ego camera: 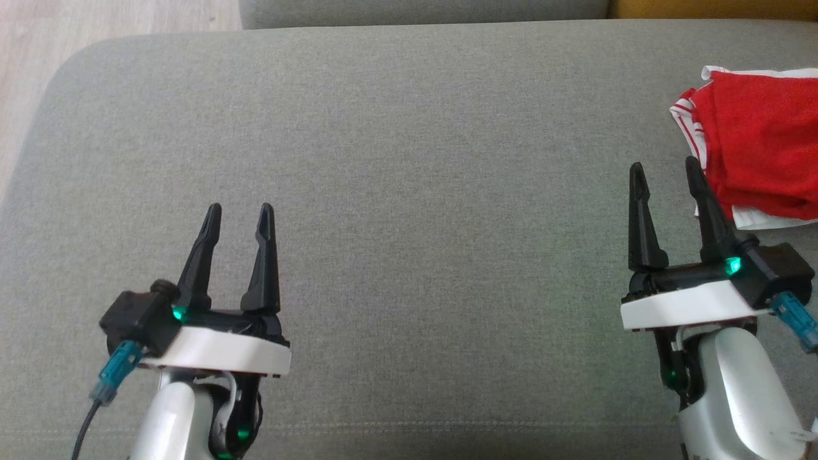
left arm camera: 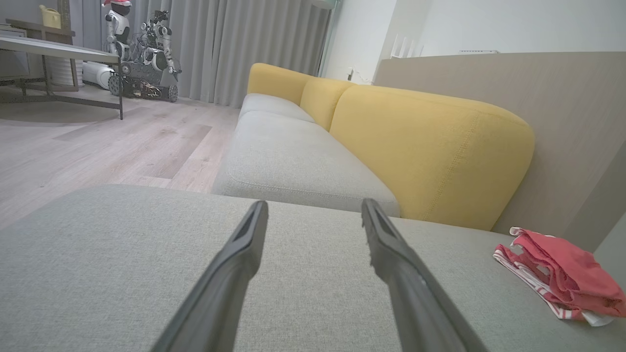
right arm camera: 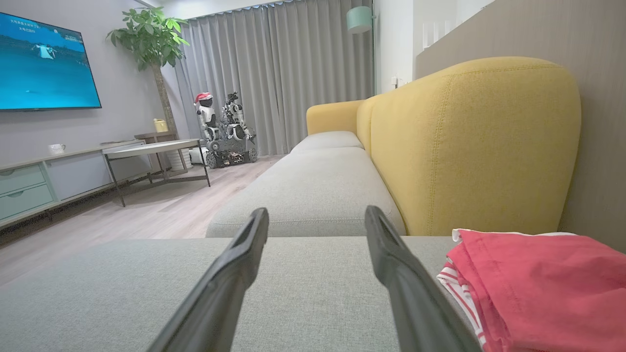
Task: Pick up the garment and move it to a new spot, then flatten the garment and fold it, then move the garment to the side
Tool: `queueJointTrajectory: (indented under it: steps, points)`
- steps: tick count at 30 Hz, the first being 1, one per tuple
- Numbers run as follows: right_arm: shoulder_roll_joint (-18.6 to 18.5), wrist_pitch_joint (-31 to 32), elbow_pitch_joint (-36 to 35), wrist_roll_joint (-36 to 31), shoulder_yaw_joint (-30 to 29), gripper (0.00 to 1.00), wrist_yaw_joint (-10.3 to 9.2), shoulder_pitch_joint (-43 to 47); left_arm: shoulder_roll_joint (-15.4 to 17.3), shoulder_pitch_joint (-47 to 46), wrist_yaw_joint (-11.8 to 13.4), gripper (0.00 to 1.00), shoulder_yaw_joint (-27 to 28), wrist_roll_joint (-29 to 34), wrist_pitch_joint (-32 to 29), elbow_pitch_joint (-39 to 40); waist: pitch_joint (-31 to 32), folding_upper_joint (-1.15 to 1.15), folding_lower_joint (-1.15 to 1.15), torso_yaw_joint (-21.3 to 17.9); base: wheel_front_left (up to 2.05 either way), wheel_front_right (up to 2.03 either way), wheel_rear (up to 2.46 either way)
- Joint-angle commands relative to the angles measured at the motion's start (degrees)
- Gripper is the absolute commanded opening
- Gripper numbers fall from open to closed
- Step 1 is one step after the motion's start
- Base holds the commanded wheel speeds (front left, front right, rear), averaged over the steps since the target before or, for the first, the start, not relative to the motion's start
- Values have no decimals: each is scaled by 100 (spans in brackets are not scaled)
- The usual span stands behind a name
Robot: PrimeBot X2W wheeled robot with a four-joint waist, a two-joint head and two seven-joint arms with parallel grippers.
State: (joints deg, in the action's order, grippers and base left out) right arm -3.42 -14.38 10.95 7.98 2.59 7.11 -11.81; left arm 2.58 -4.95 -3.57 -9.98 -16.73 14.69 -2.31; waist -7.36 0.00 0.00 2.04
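My left gripper [ego camera: 239, 211]: lower left of the head view, fingers spread wide, holding nothing, over the grey cushion [ego camera: 409, 140].
My right gripper [ego camera: 664, 165]: lower right, equally wide and empty, just beside the garment [ego camera: 760, 147].
Garment: red with white striped trim, seemingly folded, lying on the cushion at the right edge.
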Motion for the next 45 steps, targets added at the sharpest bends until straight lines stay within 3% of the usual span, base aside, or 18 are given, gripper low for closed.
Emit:
queueJointTrajectory:
  steps: [1,16,17,45]
  points:
    - [48,-62,-226,-41,99,100,37,-60,30,-118,-35,100,237,-39,31,219,-2,0,0,2,0,0,0]
    - [53,-62,-235,7,117,100,37,-49,30,-105,-85,100,274,-241,31,145,-29,0,0,33,0,0,0]
    - [8,1,-13,4,-13,0,-1,23,-1,7,-51,0,55,-246,0,-32,-29,0,0,32,0,0,0]
    - [-59,347,234,1810,-71,0,7,217,98,47,-116,0,225,-1845,-332,-482,123,0,0,-16,0,0,0]
